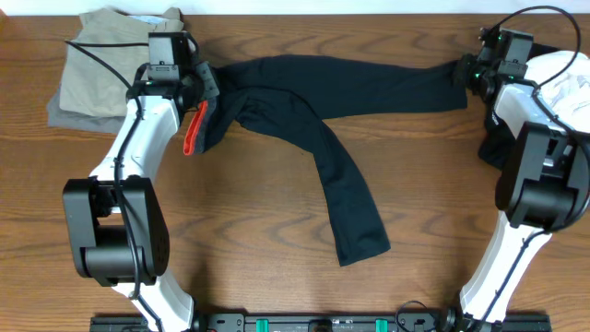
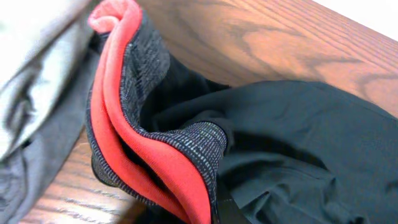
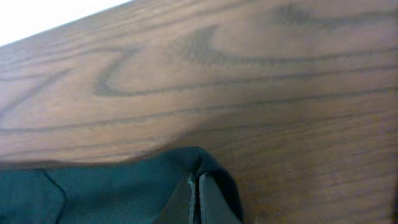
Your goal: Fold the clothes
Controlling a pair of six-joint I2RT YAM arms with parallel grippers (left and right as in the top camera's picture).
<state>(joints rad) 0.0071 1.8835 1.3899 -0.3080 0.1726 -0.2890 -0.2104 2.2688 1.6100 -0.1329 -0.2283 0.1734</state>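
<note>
Long black trousers [image 1: 323,101] lie spread across the table, one leg running right and the other [image 1: 355,217] angling toward the front. Their red-orange waistband [image 1: 194,129] hangs bunched at the left. My left gripper [image 1: 205,90] is shut on the waist end. In the left wrist view the waistband [image 2: 149,155] folds over just above the gripper [image 2: 219,213], most of which is hidden by cloth. My right gripper [image 1: 464,72] is shut on the end of the far leg. In the right wrist view its fingers [image 3: 186,202] pinch the black hem [image 3: 124,186].
A pile of khaki and grey garments [image 1: 101,65] sits at the back left, right beside the left gripper, and also shows in the left wrist view as grey cloth [image 2: 37,81]. A white garment [image 1: 564,78] over dark cloth [image 1: 493,148] lies at the right edge. Bare wood table [image 1: 258,212].
</note>
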